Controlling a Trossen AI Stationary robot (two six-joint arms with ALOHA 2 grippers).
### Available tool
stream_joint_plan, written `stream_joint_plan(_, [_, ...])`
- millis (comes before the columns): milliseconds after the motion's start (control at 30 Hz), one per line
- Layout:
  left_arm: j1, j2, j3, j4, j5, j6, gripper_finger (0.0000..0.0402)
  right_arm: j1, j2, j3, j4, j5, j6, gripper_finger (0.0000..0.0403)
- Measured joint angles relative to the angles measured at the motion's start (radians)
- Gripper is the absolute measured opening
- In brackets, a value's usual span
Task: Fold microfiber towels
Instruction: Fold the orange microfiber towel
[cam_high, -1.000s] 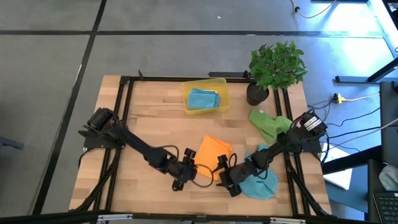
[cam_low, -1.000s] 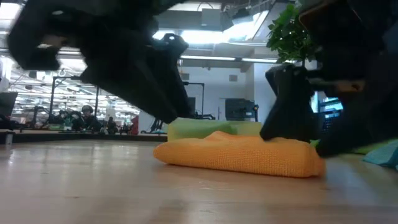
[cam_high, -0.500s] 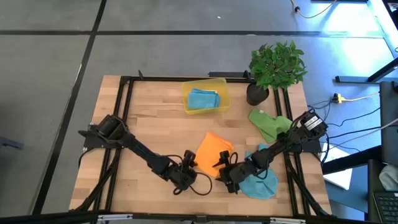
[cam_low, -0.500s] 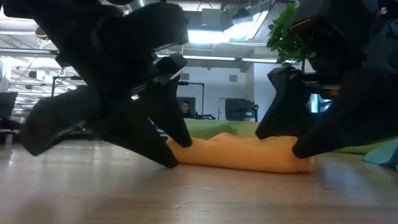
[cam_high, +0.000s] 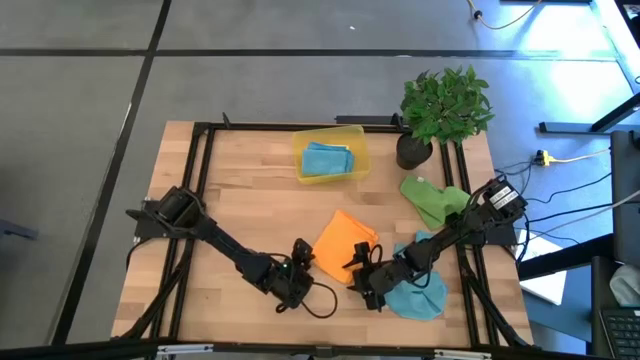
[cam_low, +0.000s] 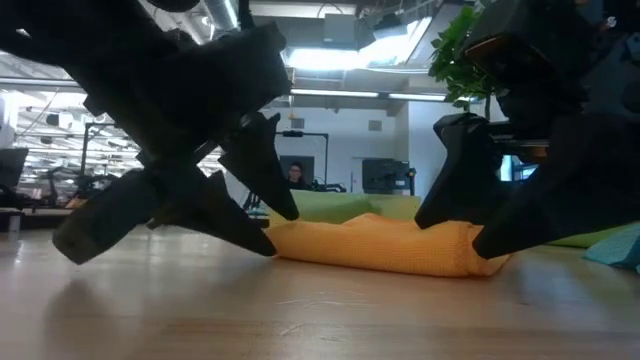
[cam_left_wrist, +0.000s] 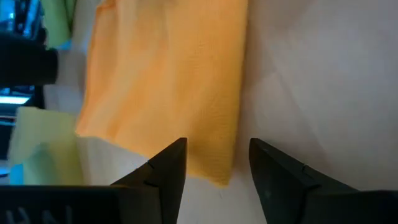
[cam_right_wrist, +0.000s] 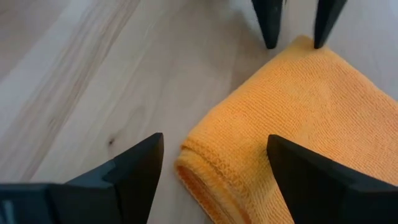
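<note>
The orange towel lies folded near the front middle of the bench. The left pincer sits low at its left corner, fingers parted, seemingly holding nothing. The right pincer stands spread wide at the towel's near right corner, also empty.

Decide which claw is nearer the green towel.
Right. The right claw sits at the orange towel's front-right corner, closer to the green towel; the left claw is at the orange towel's left side.
</note>
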Motion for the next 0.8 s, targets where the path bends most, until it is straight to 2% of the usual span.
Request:
stream_joint_plan(133, [0.014, 0.0, 0.0, -0.043, -0.015, -0.001, 0.0165, 0.0, 0.0, 0.0, 0.0, 0.0, 0.003, 0.0288])
stream_joint_plan(367, [0.049, 0.01, 0.004, -0.036, 0.035, -0.005, 0.0165, -0.002, -0.001, 0.0, 0.0, 0.0, 0.022, 0.0288])
stream_joint_plan(567, [0.044, 0.055, 0.008, -0.024, 0.01, 0.087, 0.0161, -0.002, -0.001, -0.001, 0.0, 0.0, 0.024, 0.0288])
stream_joint_plan(667, [0.037, 0.057, 0.008, -0.02, 0.011, 0.117, 0.0135, -0.002, -0.001, 0.0, 0.007, 0.023, 0.023, 0.0288])
stream_joint_plan(800, [0.038, 0.04, 0.004, -0.023, 0.027, 0.111, 0.0067, 0.021, -0.001, 0.043, 0.005, 0.125, 0.012, 0.0281])
